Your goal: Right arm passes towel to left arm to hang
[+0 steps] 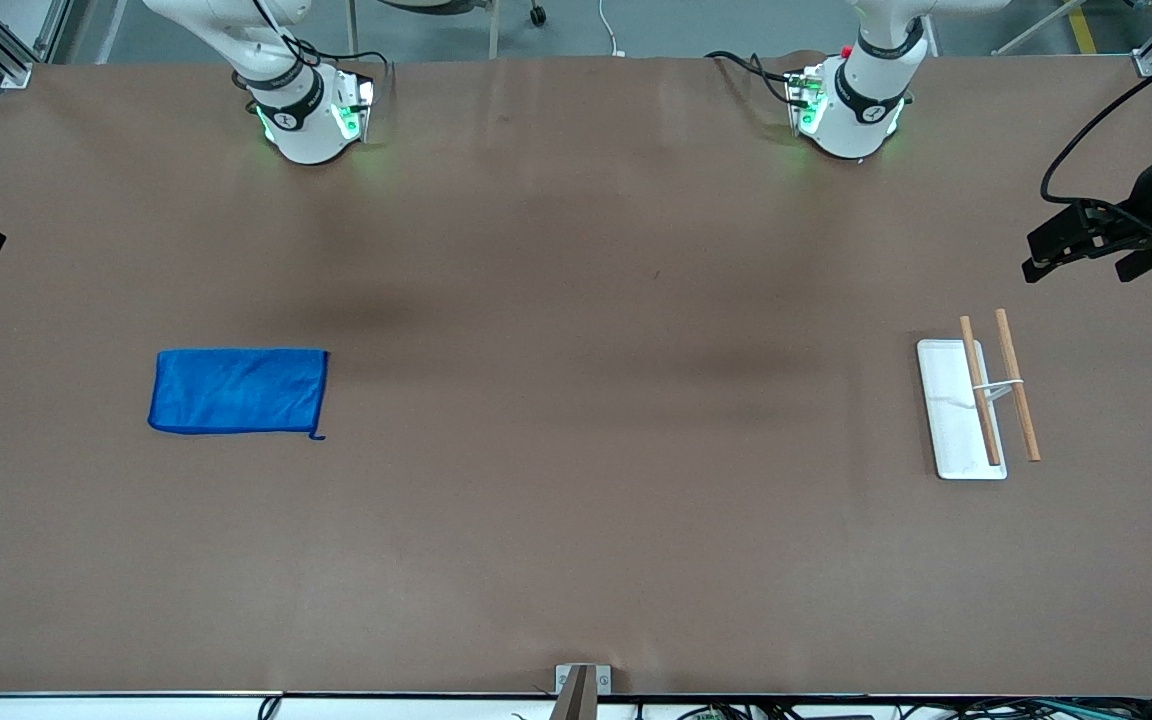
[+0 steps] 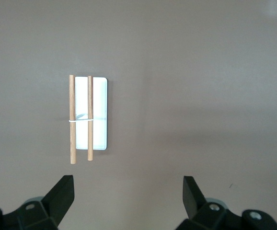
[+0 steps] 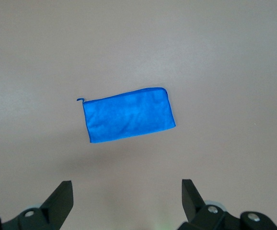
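Opening state of the towel hand-over, as you would have found it. The towel (image 1: 238, 391) lay flat on the brown surface (image 1: 576, 480) toward the right arm's end, well apart from the rack (image 1: 976, 405), a white base plate carrying two wooden bars, which stood toward the left arm's end. The towel's long axis ran along the length of the surface, from one arm's end toward the other; its small corner loop (image 1: 317, 435) sat at the corner nearer the front camera, on the edge that faced the rack. The right tool (image 3: 126, 203) hung high above the towel, released, its fingers spread wide and holding nothing. The left tool (image 2: 129, 201) hovered over the surface near the rack, equally released and empty, and that arm waited. The step in hand appeared to be the right arm's first reach. To do it well, you would likely have brought the right tool straight down on one short edge, pinching the cloth close to the hem so that the fabric hung free below, and left the other short edge exposed for the left tool to take. A grip at the cloth's middle would probably have bunched it and made draping it over a bar harder.
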